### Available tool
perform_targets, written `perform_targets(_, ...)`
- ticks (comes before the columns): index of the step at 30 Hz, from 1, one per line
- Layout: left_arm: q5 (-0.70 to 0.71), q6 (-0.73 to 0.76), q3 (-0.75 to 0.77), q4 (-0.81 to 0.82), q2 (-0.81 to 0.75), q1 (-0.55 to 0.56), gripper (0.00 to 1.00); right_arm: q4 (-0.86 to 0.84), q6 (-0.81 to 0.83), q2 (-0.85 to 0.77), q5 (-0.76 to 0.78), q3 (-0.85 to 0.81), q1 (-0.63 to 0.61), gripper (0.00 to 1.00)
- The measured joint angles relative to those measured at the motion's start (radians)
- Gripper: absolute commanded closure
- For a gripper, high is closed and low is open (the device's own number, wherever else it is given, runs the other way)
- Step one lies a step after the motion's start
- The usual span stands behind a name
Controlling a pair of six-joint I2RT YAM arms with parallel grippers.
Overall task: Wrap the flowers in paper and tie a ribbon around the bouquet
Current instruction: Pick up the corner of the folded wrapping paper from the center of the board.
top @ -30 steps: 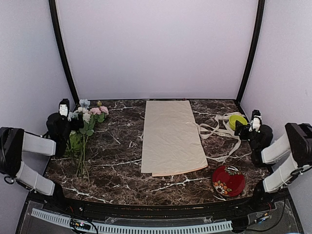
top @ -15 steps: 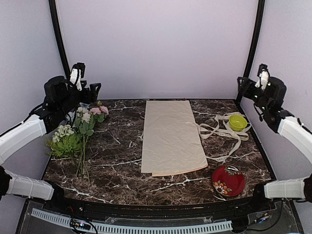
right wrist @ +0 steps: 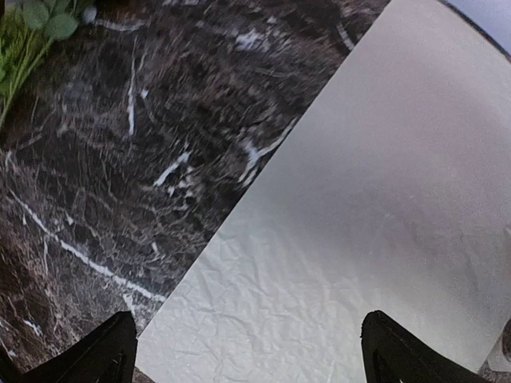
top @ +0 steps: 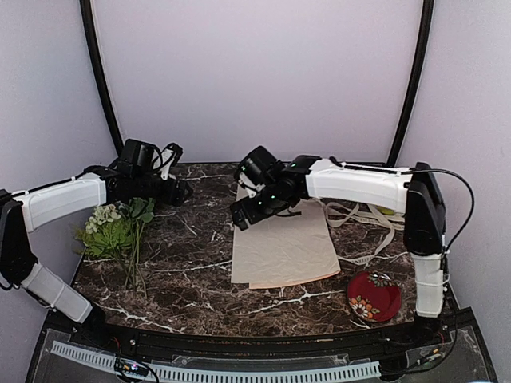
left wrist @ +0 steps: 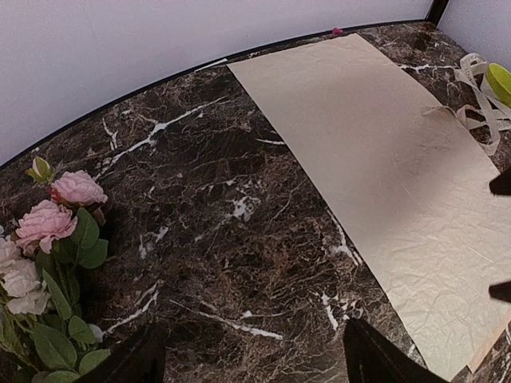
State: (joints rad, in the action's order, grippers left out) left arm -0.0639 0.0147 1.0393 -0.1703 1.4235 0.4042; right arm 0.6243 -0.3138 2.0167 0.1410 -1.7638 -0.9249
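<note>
Across the middle of the dark marble table [top: 192,263] the paper [top: 287,243] lies flat, its long left edge running straight from the back wall toward the front. The right gripper [right wrist: 247,359] hovers over that left edge (half above paper, half above bare marble), its fingers spread wide with nothing between them. The left gripper [left wrist: 251,363] hangs over the bare marble between the flowers [top: 120,231] and the paper, its fingers also wide apart and empty. The flowers lie by the table's left edge, stems pointing toward the front, well apart from the paper. The ribbon [top: 355,215] loops beside the paper's right edge and reaches it. A red patterned dish [top: 374,295] sits near the front right corner.
</note>
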Motion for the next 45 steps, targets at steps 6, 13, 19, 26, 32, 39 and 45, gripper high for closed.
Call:
perform_targets(6, -0.005, -0.011, 0.028, -0.060, 0.011, 0.000, 0.19, 0.200, 0.022, 0.245, -0.007, -0.218, -0.146, 0.07)
perform_targets(13, -0.034, -0.024, 0.028, -0.069, 0.011, 0.000, 0.17, 0.318, 0.024, 0.344, -0.039, -0.273, -0.209, 0.07)
perform_targets(19, -0.036, -0.027, 0.028, -0.070, 0.010, 0.000, 0.16, 0.375, 0.019, 0.360, -0.052, -0.269, -0.221, 0.09)
perform_targets(26, -0.048, -0.027, 0.028, -0.070, -0.011, 0.000, 0.16, 0.398, 0.026, 0.363, -0.021, -0.255, -0.221, 0.25)
perform_targets(32, -0.052, -0.027, 0.028, -0.070, -0.023, 0.000, 0.16, 0.364, 0.026, 0.353, -0.032, -0.224, -0.225, 0.50)
perform_targets(39, -0.058, -0.027, 0.028, -0.070, -0.023, 0.000, 0.16, 0.285, 0.027, 0.318, -0.049, -0.149, -0.225, 0.54)
perform_targets(45, -0.070, -0.026, 0.025, -0.069, -0.029, 0.000, 0.16, 0.233, 0.026, 0.291, -0.050, -0.096, -0.215, 0.69)
